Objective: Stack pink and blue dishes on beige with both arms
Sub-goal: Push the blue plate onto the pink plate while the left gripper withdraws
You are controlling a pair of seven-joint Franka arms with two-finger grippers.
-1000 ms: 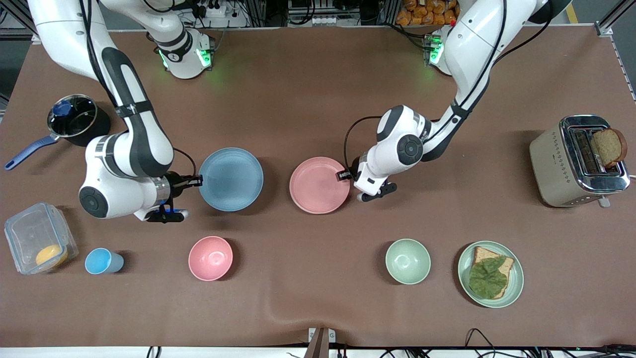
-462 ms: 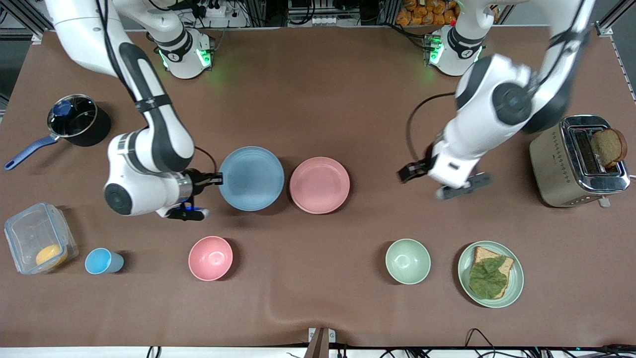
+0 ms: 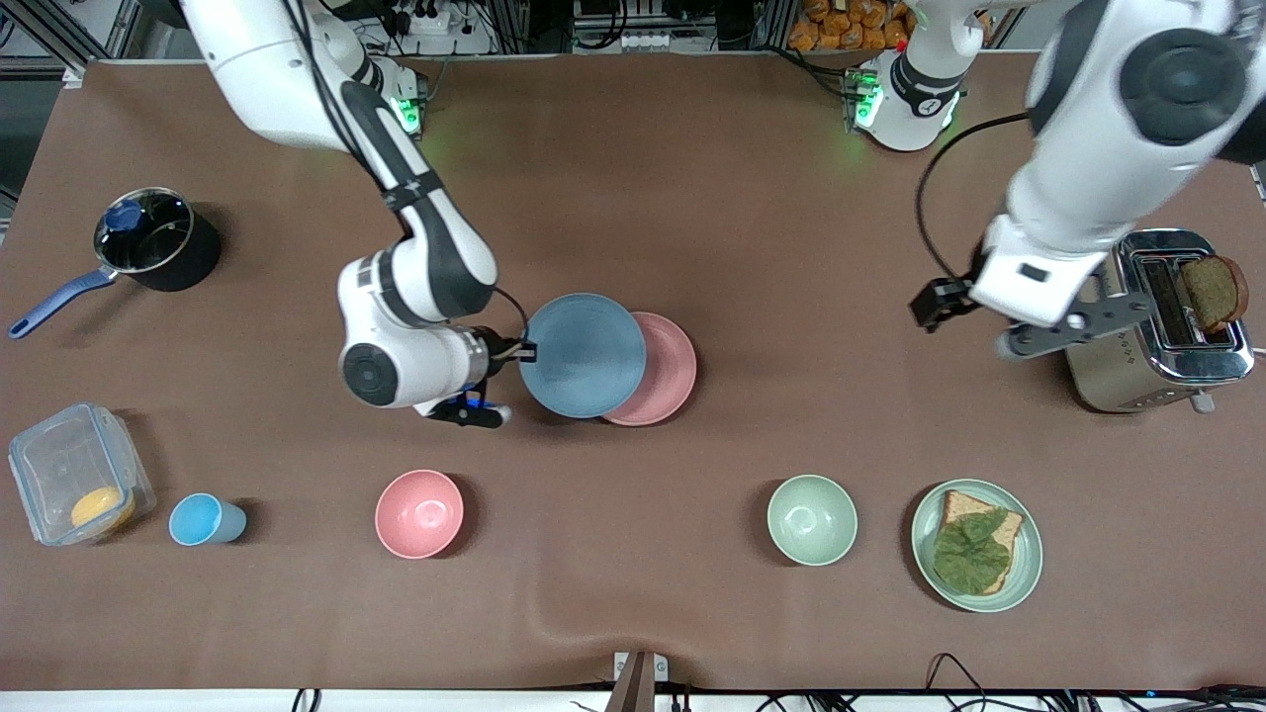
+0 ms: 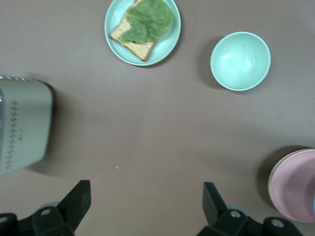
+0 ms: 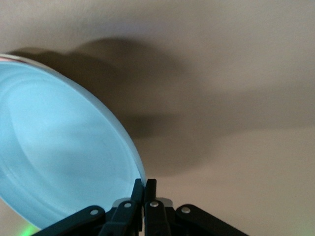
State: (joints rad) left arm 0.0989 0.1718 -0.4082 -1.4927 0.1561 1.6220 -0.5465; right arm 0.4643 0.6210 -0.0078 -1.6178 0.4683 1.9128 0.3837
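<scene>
Right gripper (image 3: 524,348) pinched on blue plate (image 3: 583,354) rim, 9 o'clock edge; plate overlaps pink plate (image 3: 665,371). Left gripper (image 4: 145,204) wide apart, holding nothing, over table (image 3: 742,198) near toaster (image 3: 1152,326). No writing legible.

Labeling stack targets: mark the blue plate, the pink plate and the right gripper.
blue plate (image 3: 584,354): front view, centre of its flat face.
pink plate (image 3: 668,381): front view, uncovered part beside the blue plate.
right gripper (image 3: 526,349): front view, fingertips pinching the blue plate's rim.
</scene>
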